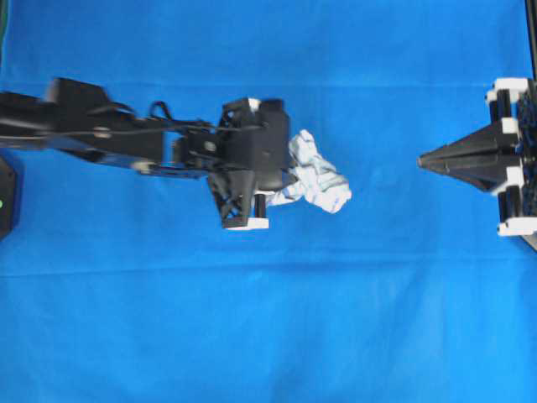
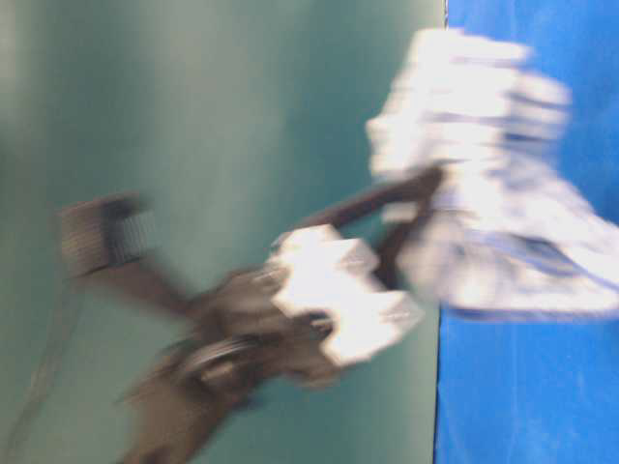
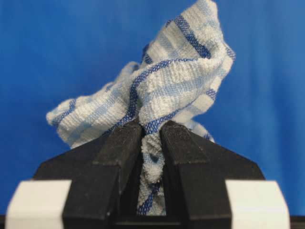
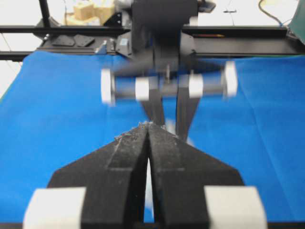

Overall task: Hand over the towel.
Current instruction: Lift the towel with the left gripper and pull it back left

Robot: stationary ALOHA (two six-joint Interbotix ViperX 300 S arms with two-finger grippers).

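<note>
The towel, white with blue check stripes, is bunched between my left gripper's two black fingers, which are shut on a fold of it. From overhead the towel sticks out to the right of the left gripper, over the middle of the blue cloth. The table-level view is blurred but shows the towel hanging from the left gripper. My right gripper is shut with nothing in it, pointing left at the towel from a short gap away. In its own view, the right gripper faces the left arm.
A large blue tablecloth covers the whole table. Black frame rails run along the far edge behind the left arm, with some boxes beyond. A black base sits at the table's left edge.
</note>
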